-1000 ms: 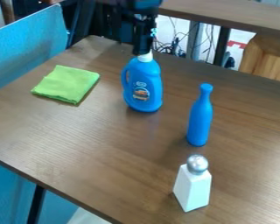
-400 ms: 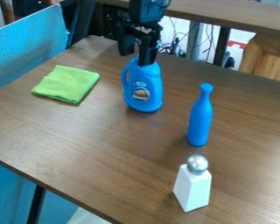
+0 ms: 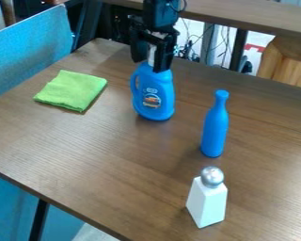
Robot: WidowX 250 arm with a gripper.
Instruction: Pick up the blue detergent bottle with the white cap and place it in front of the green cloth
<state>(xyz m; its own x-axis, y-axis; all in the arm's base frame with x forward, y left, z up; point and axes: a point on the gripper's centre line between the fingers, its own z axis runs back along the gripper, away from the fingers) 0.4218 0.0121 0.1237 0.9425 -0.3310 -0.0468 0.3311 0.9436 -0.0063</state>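
- A black gripper [image 3: 150, 65] hung from the top of the scene over the far part of a brown wooden table [image 3: 115, 155], its two fingers set apart, one on either side of a white cap [image 3: 152, 52].
- The cap topped a blue detergent bottle [image 3: 154, 96], which stood upright near the table's far edge, its handle toward the left edge and a label on its front; whether the fingers touched it could not be told.
- A lime-green cloth [image 3: 71, 90], folded into a rough square, lay flat to the left of the detergent bottle, near the table's left edge.
- A slim blue bottle [image 3: 214, 127] with a narrow neck stood upright to the right, nearer the front edge than the detergent bottle.
- A white shaker [image 3: 208, 202], tapered and capped with a silver ball-shaped top [image 3: 212, 176], stood closest to the front edge.
- Beyond the far edge, loose cables [image 3: 188, 49] hung beneath a second wooden surface [image 3: 247, 16], and a blue panel [image 3: 30, 49] flanked the left edge.
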